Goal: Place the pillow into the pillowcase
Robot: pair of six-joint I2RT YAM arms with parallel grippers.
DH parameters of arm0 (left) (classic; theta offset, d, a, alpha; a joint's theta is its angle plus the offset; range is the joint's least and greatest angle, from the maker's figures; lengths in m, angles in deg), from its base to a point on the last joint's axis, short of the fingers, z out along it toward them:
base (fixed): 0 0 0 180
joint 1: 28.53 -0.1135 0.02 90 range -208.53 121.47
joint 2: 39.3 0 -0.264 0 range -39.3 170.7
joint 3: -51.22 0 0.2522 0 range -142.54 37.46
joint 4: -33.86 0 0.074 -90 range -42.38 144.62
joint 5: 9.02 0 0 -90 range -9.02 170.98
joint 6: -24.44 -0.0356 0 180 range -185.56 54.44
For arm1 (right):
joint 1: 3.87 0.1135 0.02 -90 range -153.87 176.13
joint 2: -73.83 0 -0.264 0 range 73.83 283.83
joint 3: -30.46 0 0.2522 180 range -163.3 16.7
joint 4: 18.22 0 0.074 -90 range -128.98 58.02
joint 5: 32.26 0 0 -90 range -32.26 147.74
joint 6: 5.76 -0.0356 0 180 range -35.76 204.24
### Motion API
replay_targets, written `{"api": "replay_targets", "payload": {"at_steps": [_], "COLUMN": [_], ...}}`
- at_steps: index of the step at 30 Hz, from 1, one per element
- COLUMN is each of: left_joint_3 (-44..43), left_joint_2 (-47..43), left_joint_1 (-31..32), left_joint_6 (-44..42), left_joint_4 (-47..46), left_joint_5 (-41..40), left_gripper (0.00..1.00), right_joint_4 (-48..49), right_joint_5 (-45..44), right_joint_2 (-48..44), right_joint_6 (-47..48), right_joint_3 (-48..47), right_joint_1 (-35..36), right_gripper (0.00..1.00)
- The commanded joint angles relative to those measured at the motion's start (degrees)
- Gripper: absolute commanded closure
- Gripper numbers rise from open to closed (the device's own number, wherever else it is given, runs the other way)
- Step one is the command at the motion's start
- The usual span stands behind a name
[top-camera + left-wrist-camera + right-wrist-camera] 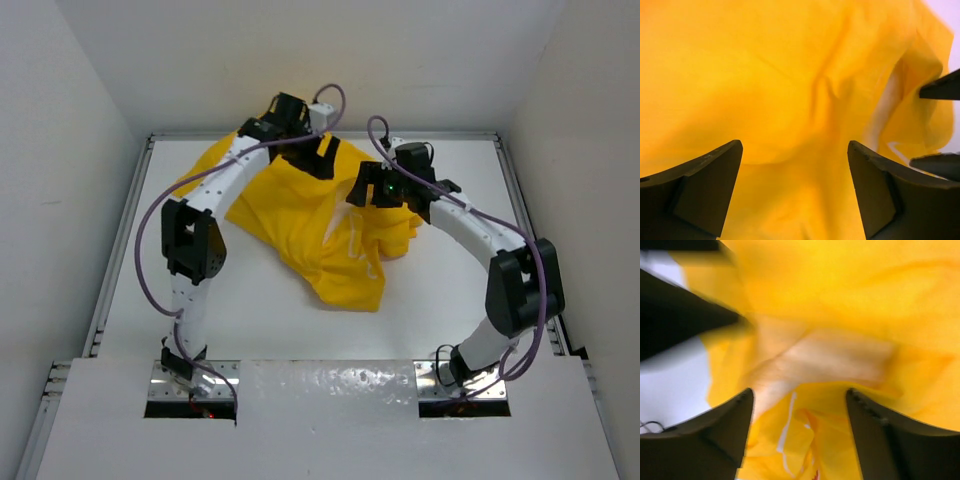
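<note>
The yellow pillowcase (pixel 300 225) lies crumpled in a heap on the middle of the white table. It fills the left wrist view (pixel 765 85) and the right wrist view (pixel 865 295). A pale cream patch (pixel 825 360), seemingly the pillow, shows between yellow folds; a pale strip (pixel 885 105) shows in the left wrist view too. The rest of the pillow is hidden. My left gripper (pixel 322 158) (pixel 795 147) is open high above the heap's far part. My right gripper (pixel 372 192) (pixel 800 392) is open over the heap's right side, close to the left one. Neither holds anything.
The white table (pixel 450 290) has raised metal rails at the left (pixel 120 250) and right (pixel 525 210), with white walls around. Purple cables loop off both arms. The other gripper's dark fingers show in each wrist view (pixel 940 87) (pixel 680 320).
</note>
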Motion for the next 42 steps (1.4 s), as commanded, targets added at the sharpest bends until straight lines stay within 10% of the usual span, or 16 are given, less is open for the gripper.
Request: {"api": "replay_targets", "payload": {"at_steps": [1, 3, 9, 11, 12, 13, 15, 16, 18, 23, 42], "left_joint_3": [-5.82, -7.05, -9.17, -8.56, -7.42, -7.06, -5.92, -5.57, -3.11, 6.63, 4.46], "left_joint_2": [-3.31, -4.54, -6.48, -6.22, -5.52, -4.82, -2.28, -1.39, 0.46, 0.72, 17.60], "left_joint_1": [-3.10, -4.24, -18.10, -25.99, -31.61, -34.19, -38.33, -41.39, -42.65, -42.83, -41.16], "left_joint_6": [0.10, 0.62, 7.12, 8.18, 8.10, 8.18, 7.57, 6.96, 4.85, -2.97, 0.27], "left_joint_4": [2.52, 2.52, 0.06, 0.32, 0.41, 1.19, 2.08, 2.52, 2.52, -5.81, -12.16], "left_joint_5": [2.28, 1.85, 1.57, 1.93, 1.50, 0.27, -0.26, -0.88, -5.26, -11.33, -15.03], "left_gripper": [0.15, 0.01, 0.00, 0.00, 0.06, 0.36, 0.66, 0.75, 0.69, 0.13, 0.15], "right_joint_4": [-13.19, -14.17, -21.54, -24.71, -26.29, -27.09, -27.27, -26.92, -25.52, -19.38, -0.90], "right_joint_5": [-7.05, -9.26, -16.55, -16.83, -17.78, -19.10, -19.63, -20.86, -22.88, -31.22, -39.58], "right_joint_2": [1.44, 0.74, -5.49, -9.26, -10.67, -13.30, -15.95, -17.09, -19.38, -19.84, 0.20], "right_joint_6": [4.26, 4.88, 10.40, 12.17, 12.62, 12.53, 13.40, 13.15, 11.84, 11.04, 3.39], "right_joint_3": [-6.26, -7.58, -9.61, -7.43, -6.19, -3.40, 0.57, 2.50, 8.39, 19.91, 24.76], "right_joint_1": [-0.02, -0.80, -1.86, -1.25, -0.03, 0.85, 4.87, 6.82, 13.30, 32.27, 42.87], "right_gripper": [0.23, 0.02, 0.04, 0.52, 1.00, 1.00, 1.00, 0.93, 0.43, 0.01, 0.08]}}
